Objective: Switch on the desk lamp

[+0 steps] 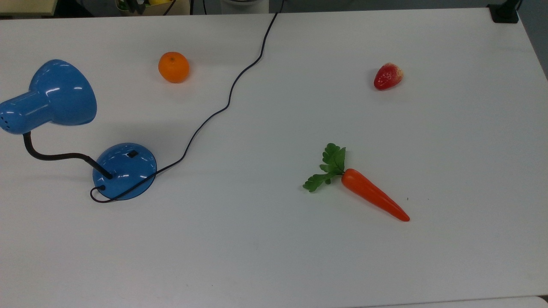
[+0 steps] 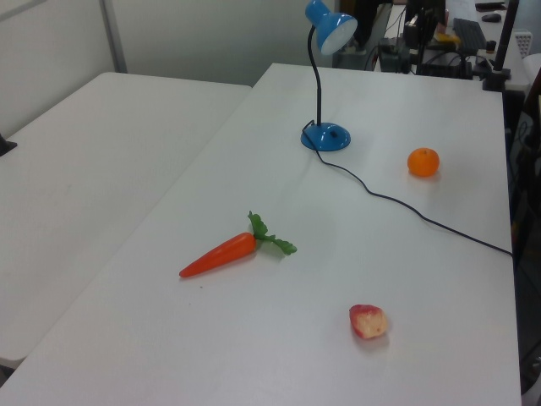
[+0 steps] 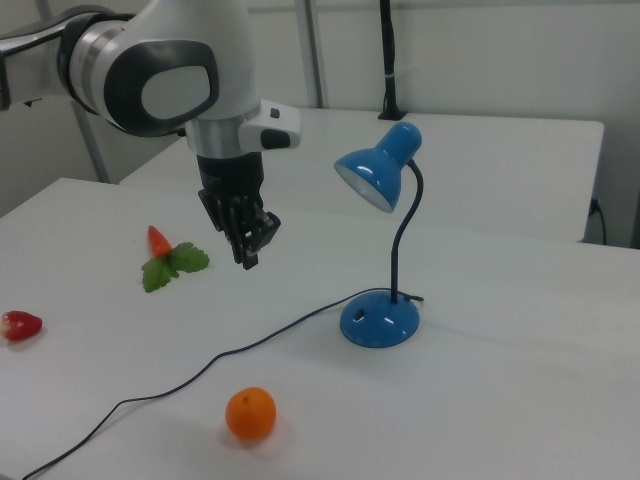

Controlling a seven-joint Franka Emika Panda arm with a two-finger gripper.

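My pincer [image 3: 247, 252] hangs closed and empty above the worktop [image 1: 274, 256], left of the desk lamp [image 3: 380, 318] in the right view (its base switch [image 1: 132, 153] faces up, pressable).

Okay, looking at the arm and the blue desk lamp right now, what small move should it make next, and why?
Probably carry the gripper toward the right view's right and down, to above the small black switch on the desk lamp base. The gripper hangs in the air apart from the lamp, nothing touches the switch, and the shade looks unlit.

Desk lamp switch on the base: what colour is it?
Black, a small rectangle on the blue base of the desk lamp; switch is clearest in the top view.
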